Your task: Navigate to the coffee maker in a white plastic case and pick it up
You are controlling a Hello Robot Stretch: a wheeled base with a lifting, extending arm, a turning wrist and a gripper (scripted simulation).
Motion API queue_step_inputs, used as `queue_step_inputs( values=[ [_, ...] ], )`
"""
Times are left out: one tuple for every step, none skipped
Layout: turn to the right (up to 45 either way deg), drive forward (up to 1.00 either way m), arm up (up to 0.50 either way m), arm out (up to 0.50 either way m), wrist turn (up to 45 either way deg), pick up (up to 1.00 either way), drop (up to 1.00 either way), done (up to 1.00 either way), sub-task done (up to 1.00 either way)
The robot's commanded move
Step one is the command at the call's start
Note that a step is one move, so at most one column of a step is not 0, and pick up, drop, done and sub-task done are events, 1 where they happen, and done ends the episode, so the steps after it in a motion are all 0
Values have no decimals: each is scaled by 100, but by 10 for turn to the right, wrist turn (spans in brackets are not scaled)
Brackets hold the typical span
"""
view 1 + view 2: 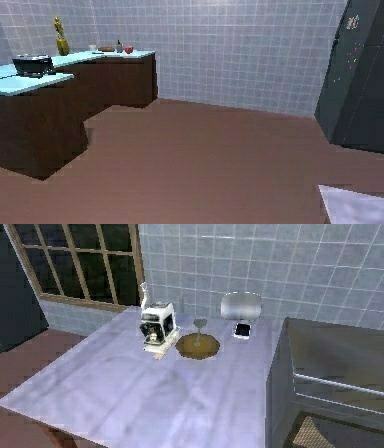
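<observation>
One white coffee maker [158, 324] sits on the pale marbled tabletop [100, 394], out on the side the arm reaches to and a bit frontward of where the arm would come out. A round brown board [198, 348] is just beside it (with a glass [200, 323] on top, I think). Driving looks nearly done. Next I'd nudge forward, then lift and extend. Can't tell the gripper's state.

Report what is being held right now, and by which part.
That cannot be told from these pictures. The white coffee maker stands on the pale tabletop by the window, resting on its base.
</observation>
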Motion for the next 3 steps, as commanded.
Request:
queue_step_inputs(
  values=[
    [0,0,50,0,0,0,0,0,0],
    [0,0,36,0,0,0,0,0,0],
    [0,0,0,50,0,0,0,0,0]
  ],
)
